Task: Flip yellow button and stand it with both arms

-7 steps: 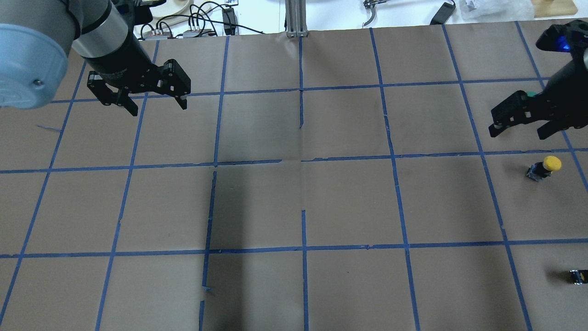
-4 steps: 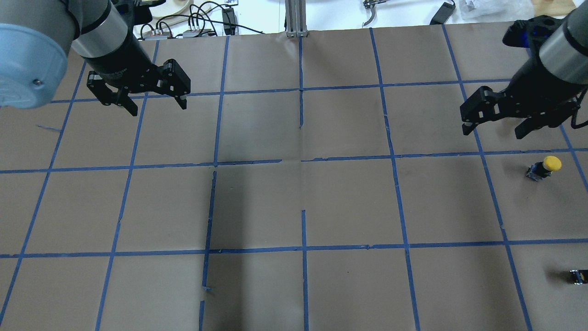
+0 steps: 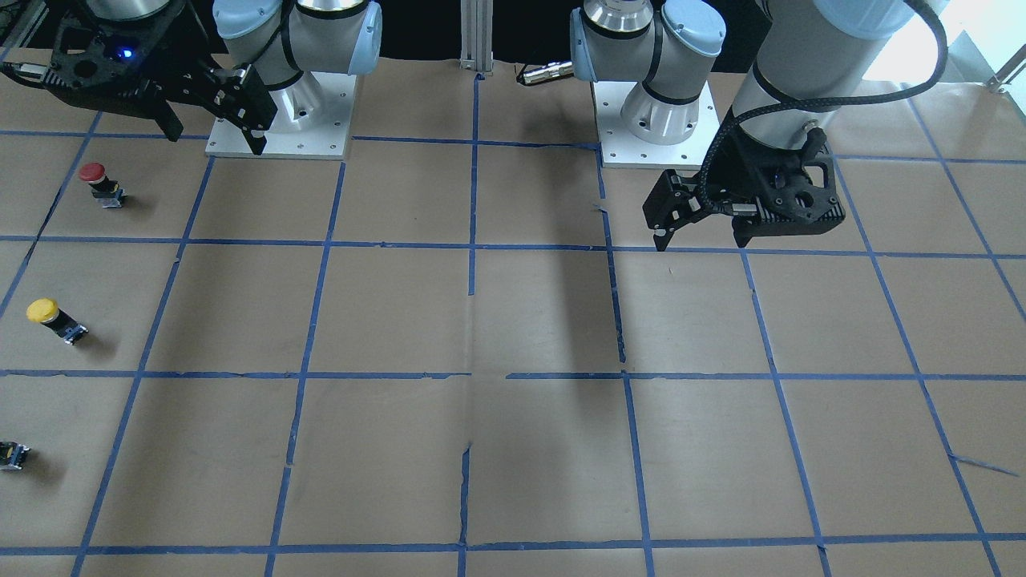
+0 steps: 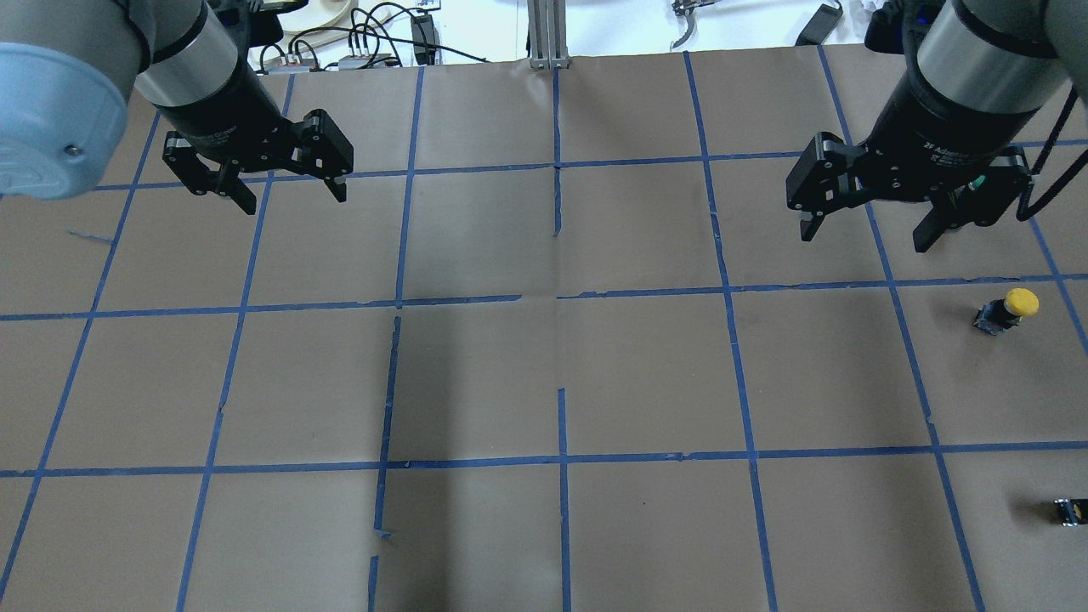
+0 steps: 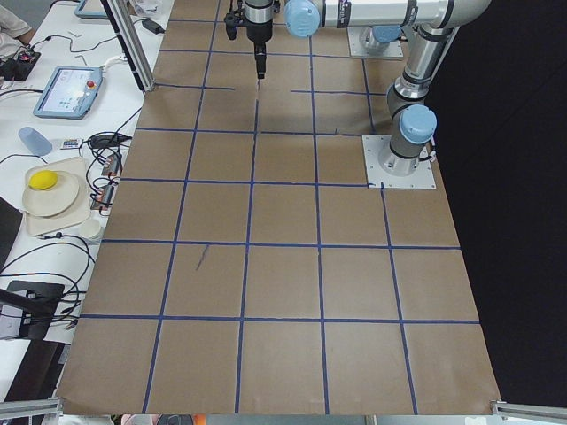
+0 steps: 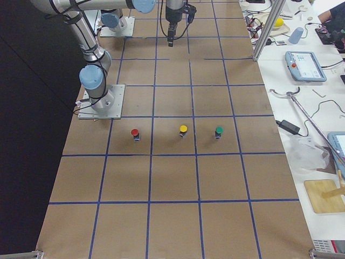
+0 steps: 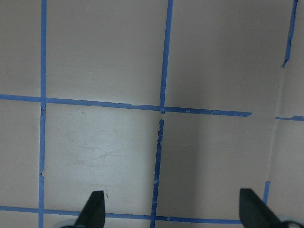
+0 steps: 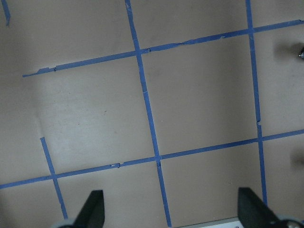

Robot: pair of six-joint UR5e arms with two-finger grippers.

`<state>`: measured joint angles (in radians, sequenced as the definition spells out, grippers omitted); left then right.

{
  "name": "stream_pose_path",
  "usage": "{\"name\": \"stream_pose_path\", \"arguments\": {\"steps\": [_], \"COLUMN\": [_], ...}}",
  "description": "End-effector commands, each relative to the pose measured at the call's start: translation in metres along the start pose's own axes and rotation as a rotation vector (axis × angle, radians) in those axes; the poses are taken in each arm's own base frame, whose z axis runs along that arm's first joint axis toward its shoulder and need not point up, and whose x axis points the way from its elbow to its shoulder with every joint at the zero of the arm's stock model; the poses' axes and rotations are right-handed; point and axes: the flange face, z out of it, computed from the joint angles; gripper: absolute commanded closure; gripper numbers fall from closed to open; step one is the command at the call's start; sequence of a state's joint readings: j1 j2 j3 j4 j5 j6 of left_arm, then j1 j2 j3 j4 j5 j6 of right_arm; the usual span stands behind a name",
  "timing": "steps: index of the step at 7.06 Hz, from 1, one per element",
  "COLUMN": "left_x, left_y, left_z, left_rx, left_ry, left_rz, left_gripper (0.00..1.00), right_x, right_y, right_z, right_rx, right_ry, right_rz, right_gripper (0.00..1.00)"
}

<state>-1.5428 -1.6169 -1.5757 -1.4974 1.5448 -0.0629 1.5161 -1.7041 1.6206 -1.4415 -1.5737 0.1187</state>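
The yellow button (image 4: 1007, 310) sits on the brown paper near the overhead view's right edge, with a round yellow cap on a dark block; it also shows in the front-facing view (image 3: 54, 319) and the right side view (image 6: 183, 130). It seems to stand cap up, and nothing touches it. My right gripper (image 4: 863, 238) is open and empty, hovering up and to the left of the button, well apart from it. It also shows in the front-facing view (image 3: 215, 138). My left gripper (image 4: 295, 201) is open and empty over the far left squares, and shows in the front-facing view (image 3: 699, 240).
A red-capped button (image 3: 100, 183) stands nearer the robot's base. A green-capped one (image 6: 218, 131) stands farther out, mostly hidden behind the right gripper in the overhead view. A tiny dark block with a yellow spot (image 4: 1069, 511) lies at the right edge. Blue tape grids the paper.
My right gripper has swung leftward into the overhead view and turned, its fingers staying open. The left gripper and the yellow button have not moved.
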Motion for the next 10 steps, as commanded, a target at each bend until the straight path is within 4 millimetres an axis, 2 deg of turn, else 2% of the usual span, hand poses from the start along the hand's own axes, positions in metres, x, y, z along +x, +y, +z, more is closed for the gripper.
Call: {"name": "stream_pose_path", "arguments": {"steps": [1, 2, 10], "left_x": [0.0003, 0.0003, -0.0003], "left_y": [0.0011, 0.0011, 0.0004], "left_z": [-0.001, -0.001, -0.0002], "left_rx": [0.002, 0.002, 0.0], "left_ry": [0.002, 0.002, 0.003], "left_rz": [0.0, 0.0, -0.001], "left_gripper": [0.0, 0.0, 0.0], "right_x": [-0.0012, -0.0016, -0.0043], "right_y": [0.0003, 0.0027, 0.0051], "right_z": [0.0071, 0.014, 0.0114], "right_rx": [-0.017, -0.031, -0.027], "right_ry": [0.001, 0.003, -0.027], "right_rz": [0.0, -0.002, -0.004], "right_gripper": [0.0, 0.0, 0.0]}}
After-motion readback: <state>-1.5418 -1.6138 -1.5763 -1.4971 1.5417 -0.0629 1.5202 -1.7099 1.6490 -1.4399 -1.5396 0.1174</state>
